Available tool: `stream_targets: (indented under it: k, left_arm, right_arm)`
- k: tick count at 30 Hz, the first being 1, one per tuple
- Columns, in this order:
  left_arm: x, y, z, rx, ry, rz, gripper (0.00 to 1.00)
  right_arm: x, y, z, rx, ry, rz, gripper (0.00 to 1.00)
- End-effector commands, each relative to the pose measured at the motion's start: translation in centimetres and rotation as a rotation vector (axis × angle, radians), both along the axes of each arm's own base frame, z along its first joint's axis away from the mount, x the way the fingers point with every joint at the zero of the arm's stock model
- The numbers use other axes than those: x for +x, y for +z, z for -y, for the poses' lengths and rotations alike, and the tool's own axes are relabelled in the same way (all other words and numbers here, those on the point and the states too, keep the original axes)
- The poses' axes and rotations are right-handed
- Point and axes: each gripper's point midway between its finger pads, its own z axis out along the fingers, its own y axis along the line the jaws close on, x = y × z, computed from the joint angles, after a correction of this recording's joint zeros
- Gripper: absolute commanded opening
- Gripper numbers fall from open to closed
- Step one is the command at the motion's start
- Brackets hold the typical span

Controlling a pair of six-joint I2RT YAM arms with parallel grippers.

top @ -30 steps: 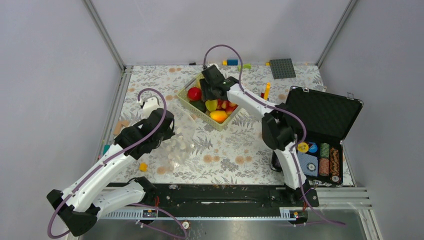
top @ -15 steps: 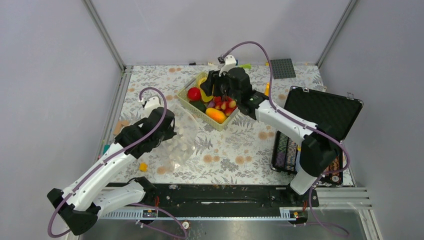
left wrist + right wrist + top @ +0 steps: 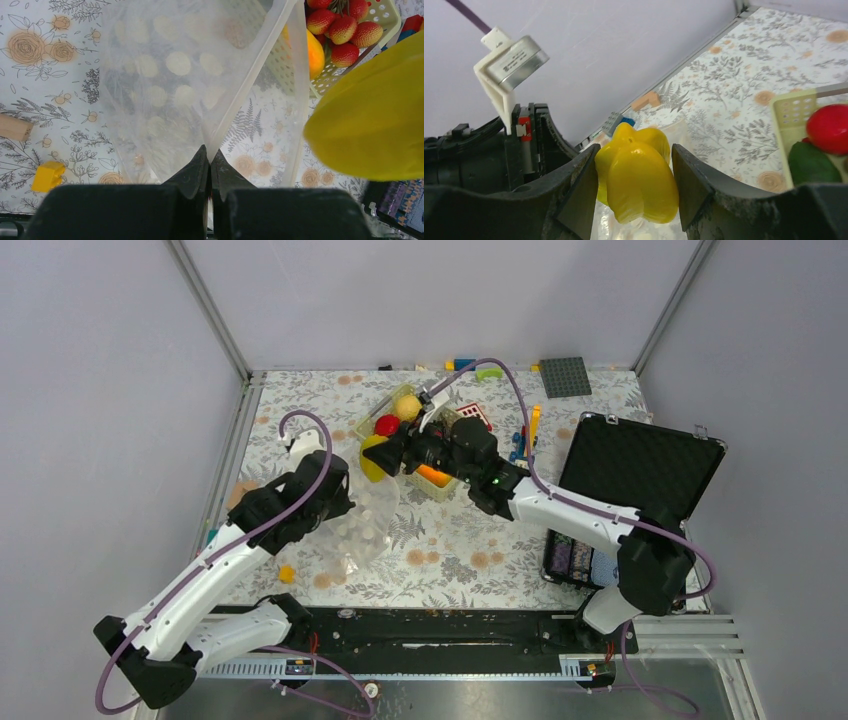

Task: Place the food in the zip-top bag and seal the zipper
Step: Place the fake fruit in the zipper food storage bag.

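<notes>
My right gripper [image 3: 634, 170] is shut on a yellow toy pepper [image 3: 639, 175] and holds it in the air beside the mouth of the clear dotted zip-top bag [image 3: 362, 525]. In the top view the pepper [image 3: 374, 456] sits left of the pale green basket [image 3: 443, 488]. My left gripper [image 3: 209, 157] is shut on the bag's mouth edge [image 3: 240, 100] and holds the bag [image 3: 170, 90] open. The pepper [image 3: 370, 120] looms at the right of the left wrist view. More toy food stays in the basket: a red tomato [image 3: 388, 425], a yellow fruit [image 3: 406, 406], strawberries [image 3: 345, 27].
An open black case [image 3: 640, 475] with poker chips stands at the right. Coloured blocks [image 3: 525, 435] and a grey baseplate [image 3: 565, 377] lie at the back. A small yellow block [image 3: 287, 574] and a wooden block [image 3: 240, 492] lie left of the bag.
My right gripper has lifted the yellow pepper out of the basket and carried it left and toward me, to the bag's mouth. The left gripper has kept hold of the bag.
</notes>
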Motion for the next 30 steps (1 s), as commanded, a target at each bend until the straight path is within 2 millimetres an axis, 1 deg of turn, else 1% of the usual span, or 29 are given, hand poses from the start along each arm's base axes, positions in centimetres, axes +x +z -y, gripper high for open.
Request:
stream_targets:
  k: [1, 5, 8, 11, 15, 16, 18, 19, 22, 26, 30]
  left_arm:
    - [0.3, 2.4, 0.8, -0.077, -0.007, 0.05, 0.0]
    - [0.2, 2.6, 0.6, -0.095, -0.005, 0.075, 0.0]
    - [0.1, 2.9, 0.6, -0.109, -0.007, 0.092, 0.0]
    - [0.1, 3.1, 0.5, -0.116, -0.004, 0.107, 0.0]
    - [0.2, 3.2, 0.6, -0.126, -0.005, 0.117, 0.0]
    - [0.3, 3.1, 0.5, -0.124, -0.002, 0.117, 0.0]
    - [0.3, 3.0, 0.4, -0.119, 0.005, 0.116, 0.0]
    - [0.3, 2.9, 0.4, -0.117, 0.007, 0.115, 0.0]
    - [0.3, 2.9, 0.4, -0.118, 0.005, 0.115, 0.0]
    - [0.3, 2.8, -0.1, -0.11, 0.024, 0.125, 0.0]
    - [0.3, 2.6, -0.5, -0.102, 0.046, 0.132, 0.0]
  right_arm:
    - [-1.2, -0.1, -1.4, 0.041, 0.032, 0.005, 0.19]
    - [-1.9, -2.5, -2.2, -0.003, 0.032, -0.03, 0.26]
    - [-2.4, -3.8, -2.8, -0.035, 0.043, -0.059, 0.38]
    - [-2.9, -4.7, -3.1, -0.066, 0.046, -0.077, 0.49]
    - [-3.7, -5.2, -3.7, -0.101, 0.071, -0.09, 0.62]
    - [-3.9, -5.2, -3.9, -0.107, 0.076, -0.095, 0.71]
    - [-4.1, -5.1, -4.2, -0.111, 0.087, -0.101, 0.92]
    - [-4.2, -4.9, -4.3, -0.111, 0.088, -0.103, 0.98]
    - [-4.3, -4.3, -4.3, -0.115, 0.091, -0.105, 1.0]
    - [-4.5, -3.6, -3.9, -0.122, 0.097, -0.081, 1.0]
    - [-4.0, -3.2, -3.0, -0.151, 0.058, -0.05, 1.0]
